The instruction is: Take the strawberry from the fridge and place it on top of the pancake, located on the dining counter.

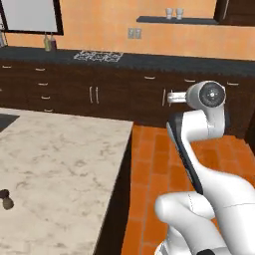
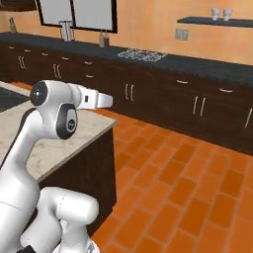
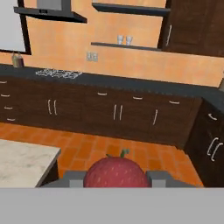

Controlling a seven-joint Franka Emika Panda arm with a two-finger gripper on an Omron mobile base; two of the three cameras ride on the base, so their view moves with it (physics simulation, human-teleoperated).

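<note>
Peeking over the grey edge, the strawberry [image 3: 116, 173] shows just its upper half, dark red with pale seeds and a small green stem. It sits between the gripper [image 3: 116, 178] fingers [image 3: 158, 177], clenched tight on both sides. The white arm is folded upright, hand level, beside the dining counter [image 1: 60, 164], above the orange tile floor [image 2: 183, 183].

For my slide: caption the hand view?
Gripper holding small dark-red strawberry, facing dark wooden cabinets.
</note>
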